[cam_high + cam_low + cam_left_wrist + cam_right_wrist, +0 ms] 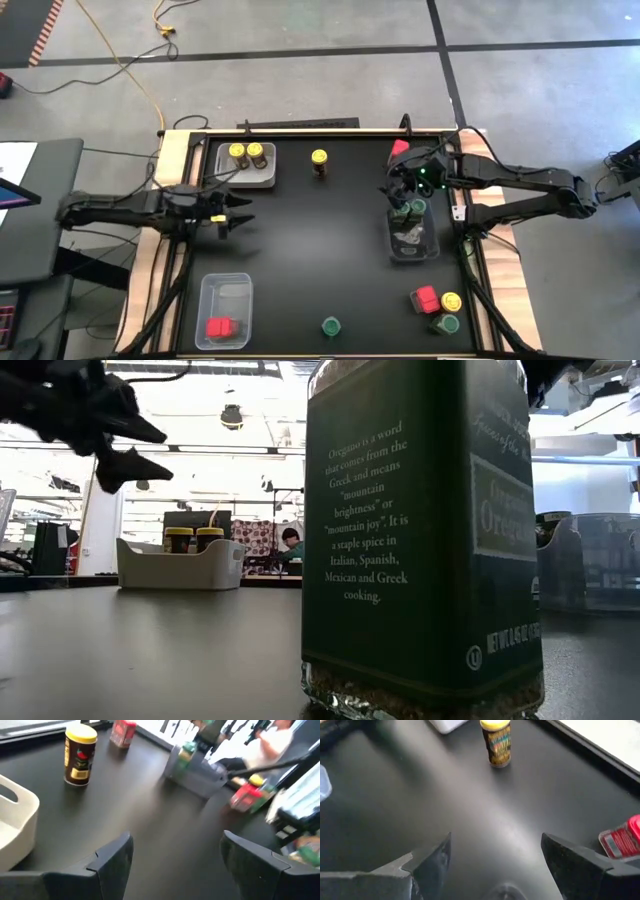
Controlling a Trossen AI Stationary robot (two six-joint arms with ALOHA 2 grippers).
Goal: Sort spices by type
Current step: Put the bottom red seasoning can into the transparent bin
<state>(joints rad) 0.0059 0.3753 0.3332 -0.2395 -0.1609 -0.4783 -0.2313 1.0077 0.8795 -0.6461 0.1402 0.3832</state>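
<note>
Our left gripper (pixel 243 217) hovers over bare table with its jaws spread and nothing between them. Just beyond it sits the white bin (pixel 246 166) holding two yellow-lid jars (pixel 246 153); a lone yellow-lid jar (pixel 319 160) stands upright farther along the far edge. Its label carries a red picture we cannot read.

Our right gripper (pixel 398 190) hangs with jaws wide apart and empty, above the far end of a clear bin (pixel 412 240) that holds two green-lid jars (pixel 416 207). A red spice (pixel 399 149) lies near the far edge, just beside this gripper.

At the near right corner we see a red block (pixel 426 299), a yellow lid (pixel 451 300) and a green lid (pixel 447 323) clustered together. Another clear bin (pixel 224 312) at the near left holds a red block (pixel 218 326).

The oregano jar (pixel 331 325) stands alone at the near edge. Its label reads "Oregano is a word that comes from the Greek and means mountain brightness or mountain joy."
</note>
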